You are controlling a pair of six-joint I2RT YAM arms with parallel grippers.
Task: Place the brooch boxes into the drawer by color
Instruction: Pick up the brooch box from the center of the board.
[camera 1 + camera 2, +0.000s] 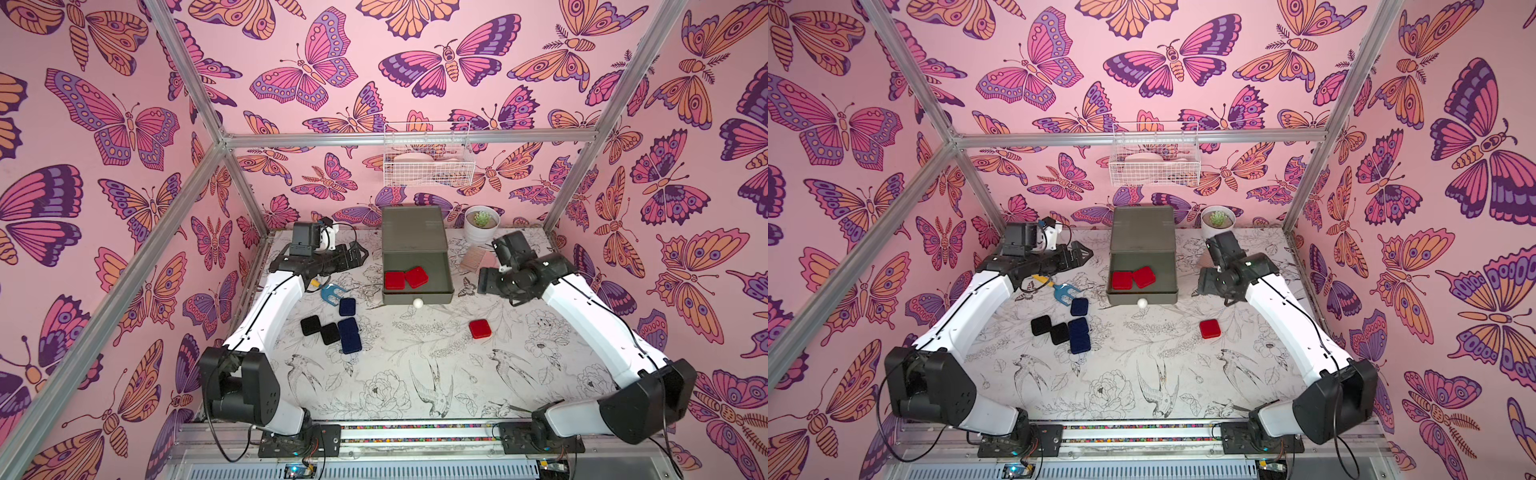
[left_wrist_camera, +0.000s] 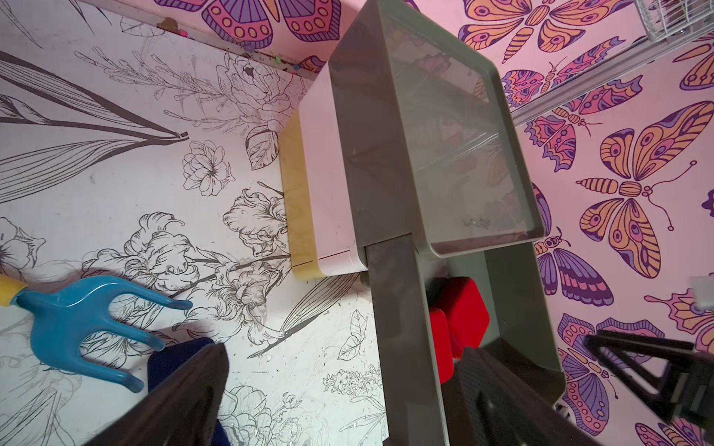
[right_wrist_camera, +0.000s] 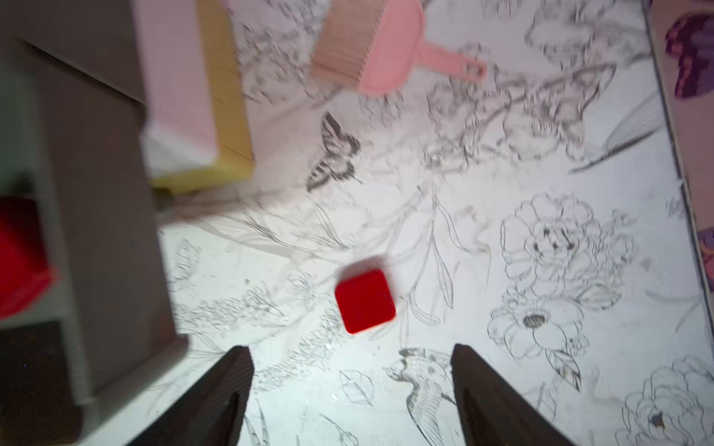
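Observation:
The drawer [image 1: 417,296] is a small chest at the back centre, its olive top tier pulled out toward the front. Two red brooch boxes [image 1: 394,280] [image 1: 416,277] lie inside it, also seen in the left wrist view [image 2: 463,309]. A third red box [image 1: 480,328] [image 3: 365,301] lies flat on the table right of centre. Two black boxes [image 1: 311,325] [image 1: 330,333] and navy boxes [image 1: 347,306] [image 1: 349,336] cluster left of centre. My left gripper [image 1: 358,255] [image 2: 344,355] hovers open left of the chest. My right gripper [image 1: 486,284] [image 3: 349,351] is open and empty, right of the drawer, above and short of the lone red box.
A blue fork tool [image 1: 332,293] with a yellow handle lies by the navy boxes. A pink brush [image 1: 471,259] and a potted succulent [image 1: 482,224] sit at the back right. A white wire basket [image 1: 428,162] hangs on the rear wall. The open drawer's white knob [image 1: 417,304] juts forward.

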